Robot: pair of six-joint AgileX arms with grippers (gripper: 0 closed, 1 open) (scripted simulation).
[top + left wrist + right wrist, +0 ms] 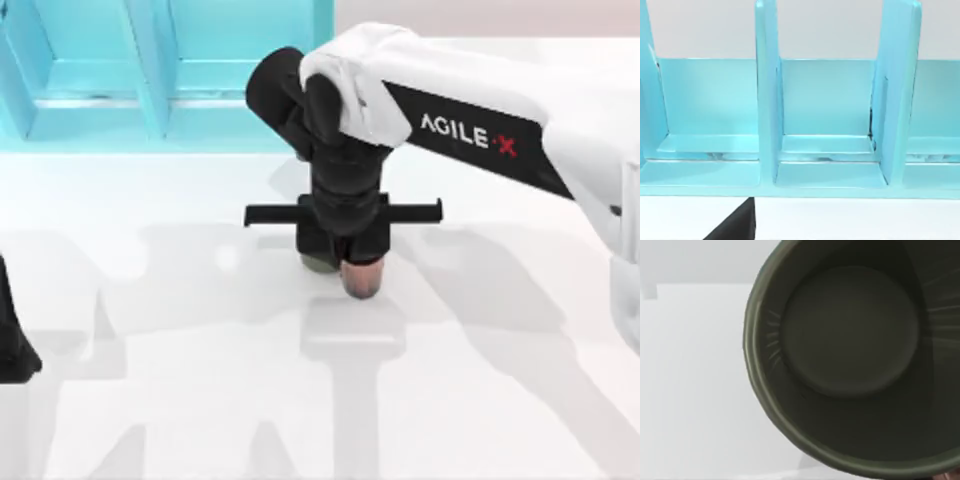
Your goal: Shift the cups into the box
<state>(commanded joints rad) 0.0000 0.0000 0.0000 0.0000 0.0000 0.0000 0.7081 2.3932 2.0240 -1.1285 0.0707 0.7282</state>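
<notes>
Two cups stand side by side at the table's middle: an olive-grey cup (pixel 316 264) and, touching or nearly touching it on the right, a reddish-brown coppery cup (pixel 362 279). My right gripper (pixel 340 245) points straight down over them and hides most of both. The right wrist view looks down into the olive-grey cup (pixel 850 340), very close, with its dark round floor and rim visible. The turquoise box (pixel 150 70) with upright dividers sits at the back left. Its compartments (pixel 830 150) face the left wrist camera. My left arm (pixel 14 340) is parked at the left edge.
White tabletop (pixel 200 380) stretches around the cups on all sides. The right arm's white forearm (pixel 470 120) crosses from the right edge toward the middle. A dark part of the left gripper (pixel 735 227) shows in front of the box.
</notes>
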